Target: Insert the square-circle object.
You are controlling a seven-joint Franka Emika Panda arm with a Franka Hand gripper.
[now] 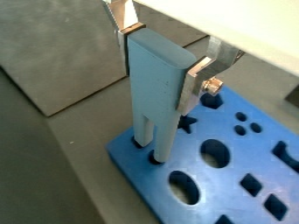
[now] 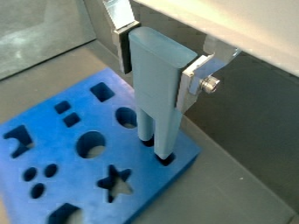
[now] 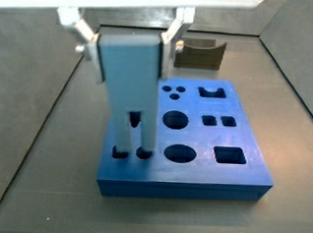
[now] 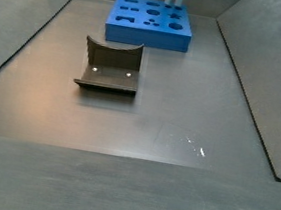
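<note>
- Silver fingers [image 1: 201,72] of the gripper [image 1: 163,51] are clamping the upper sides of the square-circle object [image 1: 158,83], holding it upright.
- Its two pegs are just above matching holes at a corner of the blue board [image 3: 198,140]; insertion has not begun.
- Next, I judge, it is calling for a straight downward push, then release.
- Off the board, a dark notched block [image 4: 109,66] is lying unused.

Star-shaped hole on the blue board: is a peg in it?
No. In a wrist view the star-shaped hole is empty; the square-circle object, held by the hand, has its pegs at the board's corner.
</note>
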